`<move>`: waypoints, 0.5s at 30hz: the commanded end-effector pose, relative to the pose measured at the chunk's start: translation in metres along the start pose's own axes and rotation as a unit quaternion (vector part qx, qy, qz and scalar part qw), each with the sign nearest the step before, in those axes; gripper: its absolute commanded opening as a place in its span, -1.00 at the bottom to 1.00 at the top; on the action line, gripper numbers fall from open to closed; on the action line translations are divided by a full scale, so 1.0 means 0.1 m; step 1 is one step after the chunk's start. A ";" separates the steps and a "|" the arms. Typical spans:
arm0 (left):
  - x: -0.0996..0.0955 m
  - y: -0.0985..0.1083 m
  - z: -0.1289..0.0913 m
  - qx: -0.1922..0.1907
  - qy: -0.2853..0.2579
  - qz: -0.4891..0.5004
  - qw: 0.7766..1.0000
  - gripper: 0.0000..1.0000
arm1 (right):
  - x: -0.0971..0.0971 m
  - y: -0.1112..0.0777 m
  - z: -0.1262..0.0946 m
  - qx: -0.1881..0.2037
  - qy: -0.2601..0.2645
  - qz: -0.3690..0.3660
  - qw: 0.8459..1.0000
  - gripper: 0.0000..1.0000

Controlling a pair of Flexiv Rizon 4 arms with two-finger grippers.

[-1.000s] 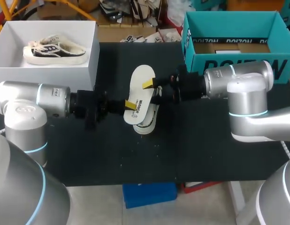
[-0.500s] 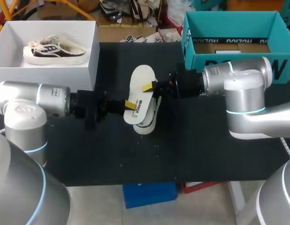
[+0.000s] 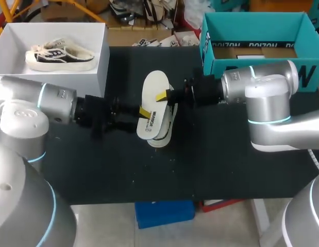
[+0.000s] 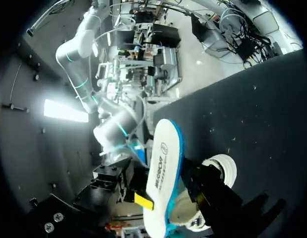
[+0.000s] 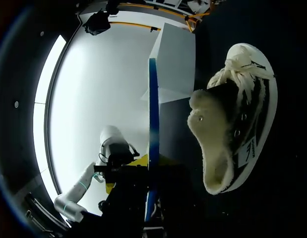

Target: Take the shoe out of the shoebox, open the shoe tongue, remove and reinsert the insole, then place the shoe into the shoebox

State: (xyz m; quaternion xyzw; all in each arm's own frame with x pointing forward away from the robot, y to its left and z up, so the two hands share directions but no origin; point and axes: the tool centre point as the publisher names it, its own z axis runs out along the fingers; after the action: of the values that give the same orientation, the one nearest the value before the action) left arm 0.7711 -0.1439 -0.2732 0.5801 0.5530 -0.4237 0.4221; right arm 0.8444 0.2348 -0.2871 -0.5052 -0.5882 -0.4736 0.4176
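Note:
A white insole (image 3: 154,103) with a blue underside hangs above the table's middle, over the cream-and-black shoe (image 3: 164,132) lying on the black mat. My right gripper (image 3: 163,95) comes in from the right and is shut on the insole's edge. In the right wrist view the insole (image 5: 153,114) shows edge-on between the fingers, with the shoe (image 5: 237,129) beside it. My left gripper (image 3: 144,111) is at the insole's lower left. In the left wrist view the insole (image 4: 163,168) stands between the spread fingers of the left gripper (image 4: 173,198), with the shoe (image 4: 220,166) beyond.
A white shoebox (image 3: 103,62) at the back left holds a second shoe (image 3: 59,53). A teal box (image 3: 257,69) stands open at the back right, close behind my right arm. Bare black mat lies in front of the shoe.
My right gripper shut on the insole. My left gripper's fingers spread apart and its arm shifted a little to the back and left. The insole tilted slightly.

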 end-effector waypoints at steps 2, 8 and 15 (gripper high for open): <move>-0.29 -0.15 -0.35 0.021 0.156 -0.015 0.987 1.00 | 0.00 0.00 0.01 -0.001 -0.001 0.001 1.000 -1.00; -0.48 -0.18 -0.41 0.038 0.299 -0.010 0.954 1.00 | 0.00 0.00 0.01 -0.001 -0.001 0.001 1.000 -1.00; -0.55 -0.16 -0.33 0.006 0.427 0.012 0.904 1.00 | 0.00 0.00 0.01 -0.001 -0.001 0.001 1.000 -1.00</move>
State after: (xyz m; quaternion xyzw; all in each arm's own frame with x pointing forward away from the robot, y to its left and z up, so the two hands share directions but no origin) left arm 0.7523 -0.1215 -0.2161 0.6559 0.6148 -0.3264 0.2921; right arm 0.8444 0.2347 -0.2871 -0.5052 -0.5882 -0.4736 0.4176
